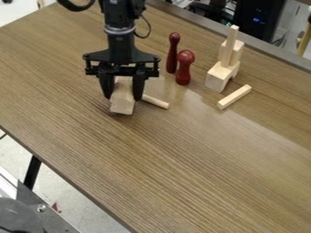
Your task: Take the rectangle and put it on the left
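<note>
The black gripper [123, 98] hangs over the upper left of the table, pointing down. Its fingers are shut on a light wooden rectangular block [123, 103], one on each side. The block's near end sticks out below the fingertips, while its far part is partly covered by the gripper. Whether the block touches the table, I cannot tell. Just right of the gripper, a thin wooden rod [156, 101] lies on the table, its left end close behind the right finger. Farther right lies a thin rectangular wooden bar [234, 96].
Two dark red pins, a taller one [173, 52] and a shorter one [184, 68], stand right of the gripper. Beyond them is a stack of wooden blocks [222, 76] with an upright stick. The table's [182, 168] left edge runs diagonally down toward the bottom.
</note>
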### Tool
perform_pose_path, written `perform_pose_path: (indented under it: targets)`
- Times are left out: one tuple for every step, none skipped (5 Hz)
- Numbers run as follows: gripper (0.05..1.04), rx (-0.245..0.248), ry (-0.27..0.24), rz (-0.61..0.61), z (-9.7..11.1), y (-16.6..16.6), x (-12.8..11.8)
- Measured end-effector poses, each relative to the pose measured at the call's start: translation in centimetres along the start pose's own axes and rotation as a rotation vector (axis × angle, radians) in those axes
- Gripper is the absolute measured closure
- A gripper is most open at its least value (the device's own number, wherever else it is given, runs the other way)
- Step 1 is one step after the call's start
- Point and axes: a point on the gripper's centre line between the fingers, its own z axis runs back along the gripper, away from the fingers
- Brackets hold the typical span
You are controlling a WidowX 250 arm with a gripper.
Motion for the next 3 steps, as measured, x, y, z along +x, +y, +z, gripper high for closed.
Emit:
perform_pose_path:
  targets:
    - [0.173,-0.001,0.019,0.02,-0.4,0.3,0.5]
    - [0.081,-0.02,0.021,0.025,0.4,-0.1,0.6]
    - [0.085,-0.086,-0.07,0.03,5.1,-1.1,1.4]
